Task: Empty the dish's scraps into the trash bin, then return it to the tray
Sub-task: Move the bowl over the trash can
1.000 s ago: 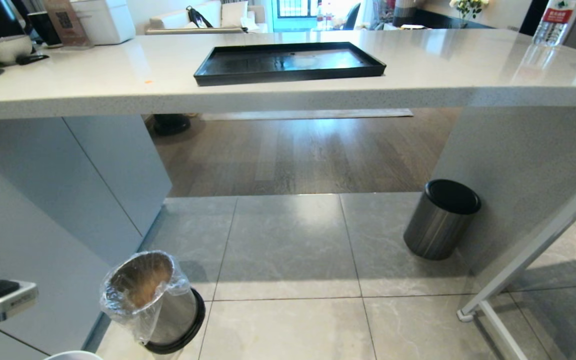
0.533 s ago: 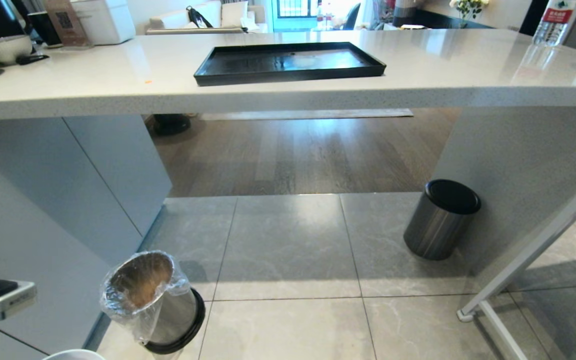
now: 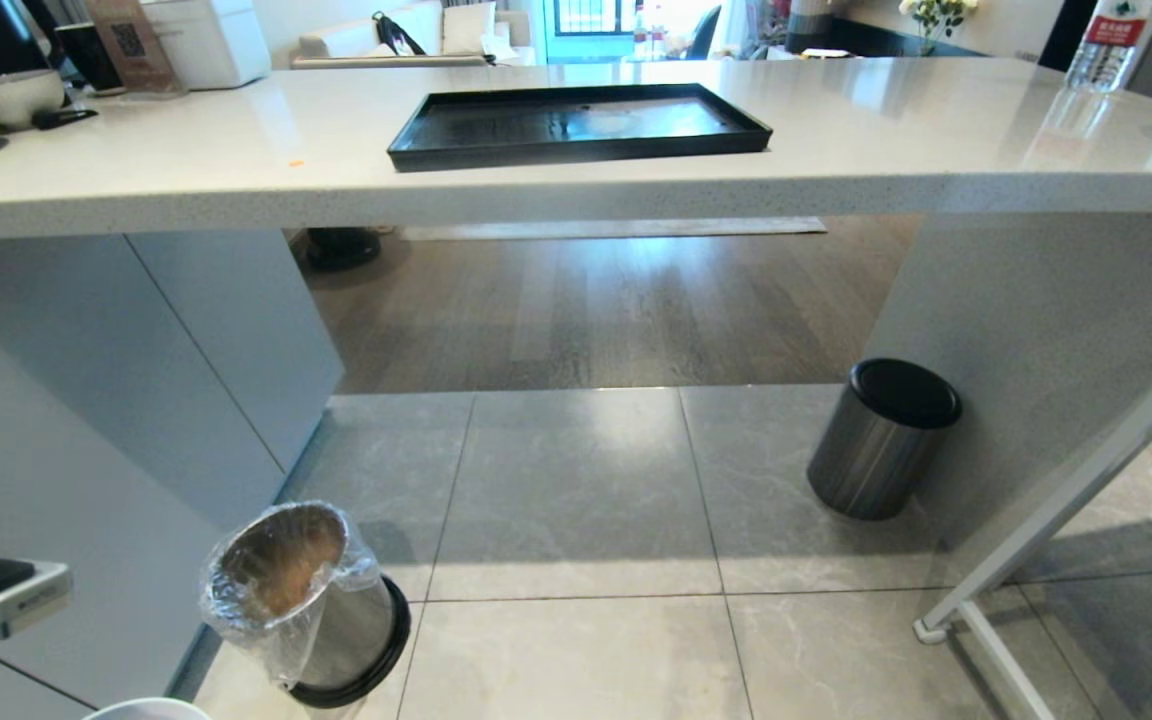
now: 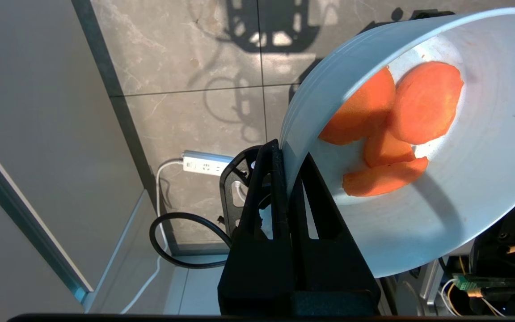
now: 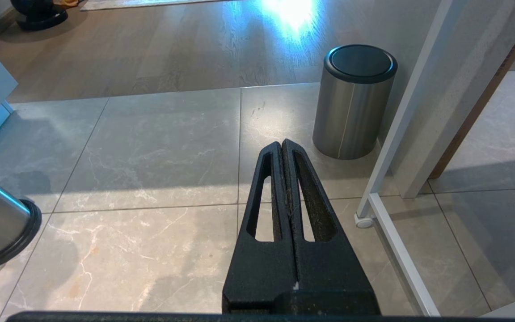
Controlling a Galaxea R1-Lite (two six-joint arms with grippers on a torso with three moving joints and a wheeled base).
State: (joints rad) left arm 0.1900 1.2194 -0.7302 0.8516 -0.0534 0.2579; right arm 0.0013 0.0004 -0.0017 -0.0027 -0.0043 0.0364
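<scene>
Left gripper point(image 4: 286, 152) is clamped tight on the dish point(image 4: 418, 214) rim, scraps point(image 4: 391, 125) inside (bin point(image 3: 301, 600) just ahead). Best centre the rim over the bin before tipping. Right gripper point(image 5: 283, 150) hangs closed, empty.

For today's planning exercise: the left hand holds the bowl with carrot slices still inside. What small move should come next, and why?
Probably carry the dish over the trash bin before tipping further. The left hand pinches its rim, the scraps still lie inside, and floor tile, not the bin, shows beneath the dish.
</scene>
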